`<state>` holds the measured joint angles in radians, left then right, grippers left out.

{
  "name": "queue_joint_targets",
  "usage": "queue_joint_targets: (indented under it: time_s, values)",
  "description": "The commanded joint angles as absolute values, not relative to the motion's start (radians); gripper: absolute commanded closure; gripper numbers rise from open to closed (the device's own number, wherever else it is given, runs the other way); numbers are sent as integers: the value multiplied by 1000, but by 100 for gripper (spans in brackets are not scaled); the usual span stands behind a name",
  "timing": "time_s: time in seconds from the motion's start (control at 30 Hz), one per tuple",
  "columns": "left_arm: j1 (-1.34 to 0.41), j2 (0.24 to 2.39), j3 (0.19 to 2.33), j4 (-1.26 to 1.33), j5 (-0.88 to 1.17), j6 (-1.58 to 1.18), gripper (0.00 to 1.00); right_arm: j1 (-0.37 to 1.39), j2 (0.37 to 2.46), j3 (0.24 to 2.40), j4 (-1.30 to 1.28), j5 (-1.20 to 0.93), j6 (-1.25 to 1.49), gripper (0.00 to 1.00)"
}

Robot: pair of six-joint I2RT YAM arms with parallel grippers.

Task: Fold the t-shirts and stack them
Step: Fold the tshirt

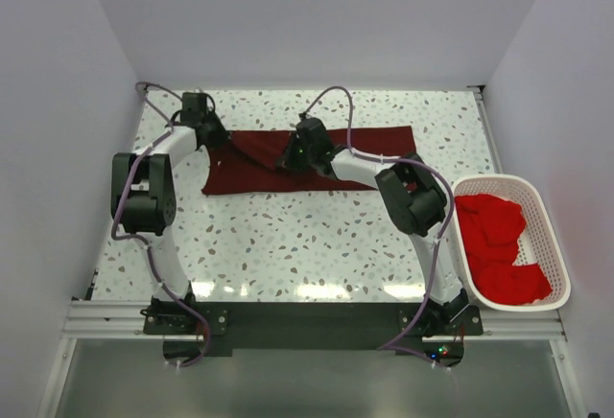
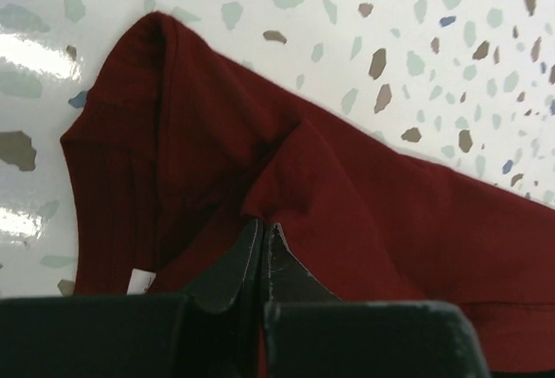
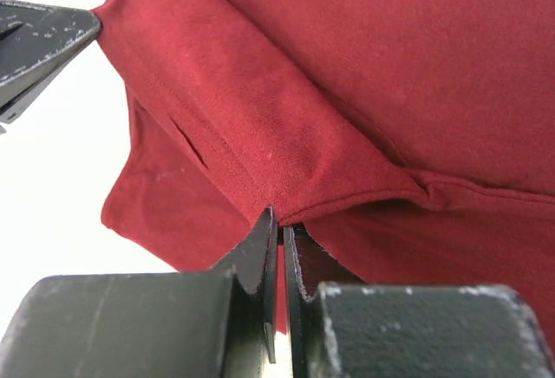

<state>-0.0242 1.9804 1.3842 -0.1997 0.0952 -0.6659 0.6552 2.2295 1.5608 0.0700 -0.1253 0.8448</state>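
A dark maroon t-shirt (image 1: 374, 145) lies stretched left to right across the far half of the table. My left gripper (image 1: 223, 140) is at its left end, shut on a raised fold of the cloth (image 2: 286, 179). A small white neck label (image 2: 139, 281) shows beside the left finger. My right gripper (image 1: 288, 157) is near the shirt's middle, shut on a hemmed edge (image 3: 347, 192) that it holds lifted. The tip of the left gripper's finger (image 3: 43, 35) shows at the top left of the right wrist view. Brighter red t-shirts (image 1: 499, 245) are heaped in the basket.
A white plastic mesh basket (image 1: 552, 236) stands at the table's right edge, next to the right arm's base. The speckled tabletop (image 1: 288, 241) lies between the shirt and the arm bases. White walls close in the back and both sides.
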Motion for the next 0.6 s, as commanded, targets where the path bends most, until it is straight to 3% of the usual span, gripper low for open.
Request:
queue_joint_targets:
  time_s: [0.0, 0.3, 0.4, 0.43, 0.57]
  values:
    - [-44, 1925, 1425, -264, 8, -598, 97, 650, 2169, 1605, 3, -138, 792, 100]
    - [-80, 1922, 1410, -313, -71, -586, 81, 646, 2169, 1606, -72, -123, 755, 98]
    - [-80, 1896, 1410, -327, -71, -589, 76, 646, 2149, 1608, -97, -127, 721, 83]
    - [-81, 1879, 1411, -340, -86, -592, 72, 647, 2142, 1606, -106, -124, 704, 72]
    - [-81, 1827, 1408, -368, -113, -597, 60, 646, 2085, 1594, -153, -57, 640, 57]
